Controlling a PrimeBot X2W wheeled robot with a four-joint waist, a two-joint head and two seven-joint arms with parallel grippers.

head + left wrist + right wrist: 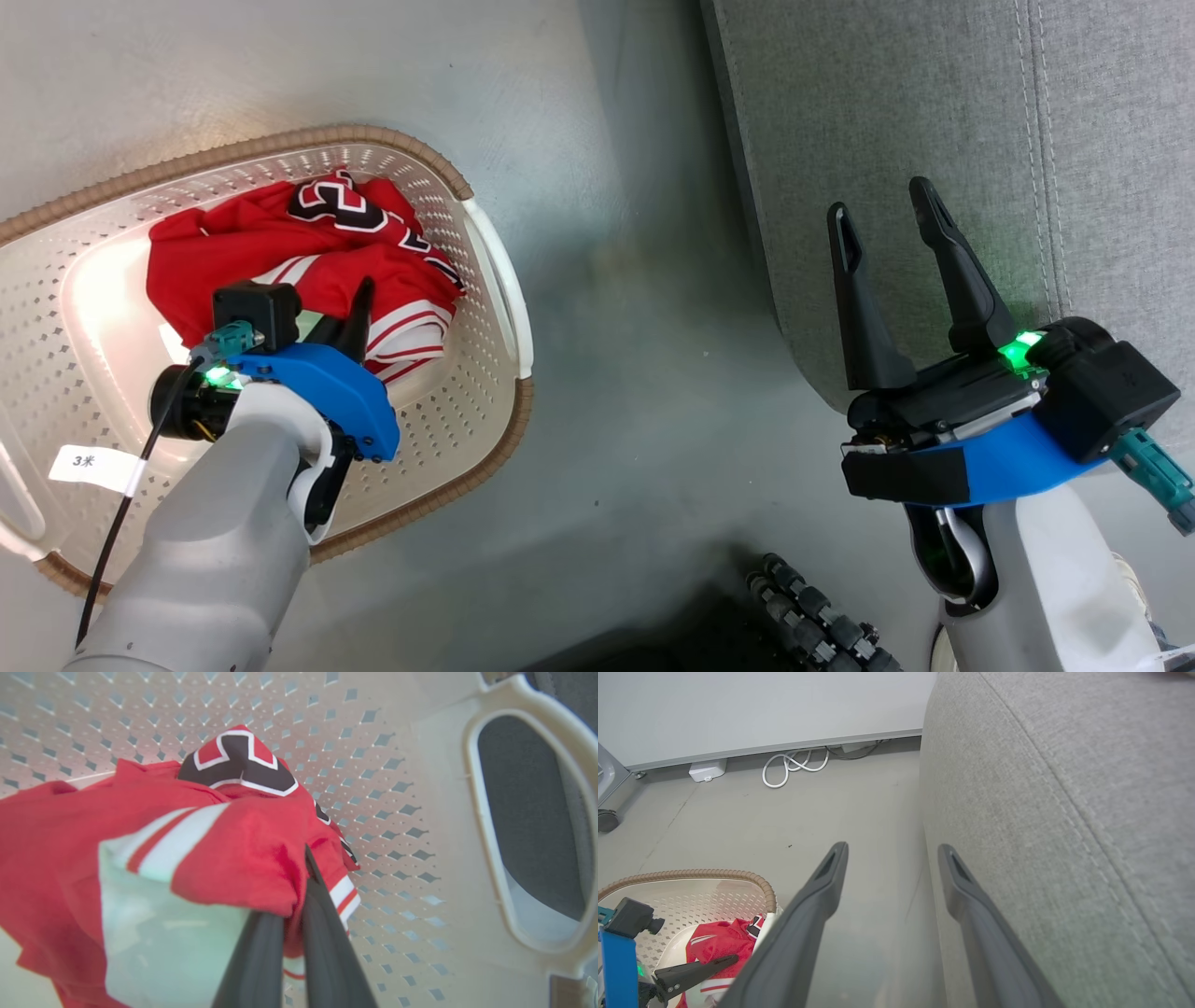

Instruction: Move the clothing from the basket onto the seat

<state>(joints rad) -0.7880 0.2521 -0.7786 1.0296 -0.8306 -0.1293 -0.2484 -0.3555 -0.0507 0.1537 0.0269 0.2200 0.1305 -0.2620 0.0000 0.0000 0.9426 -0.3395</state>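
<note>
The clothing (280, 233), bright red with white stripes and black-and-white numerals, lies bunched in the cream perforated basket (457, 392) on the floor at the left. My left gripper (360, 291) reaches down into the basket and is shut on a red fold of the clothing (233, 849). In the left wrist view its fingers (327, 933) press together with the fabric pinched between them. My right gripper (878, 198) stands open and holds nothing beside the front edge of the light-grey seat (934, 112). From the right wrist, the gripper (893, 848) hangs over the floor next to the seat (1064, 788).
Grey floor (635, 392) separates the basket from the seat. A coiled white cable (794, 763) and a small white box (707, 770) lie along the far wall. A black ridged object (812, 616) sits on the floor near my base. A white label (89, 464) hangs on the black cable of my left arm.
</note>
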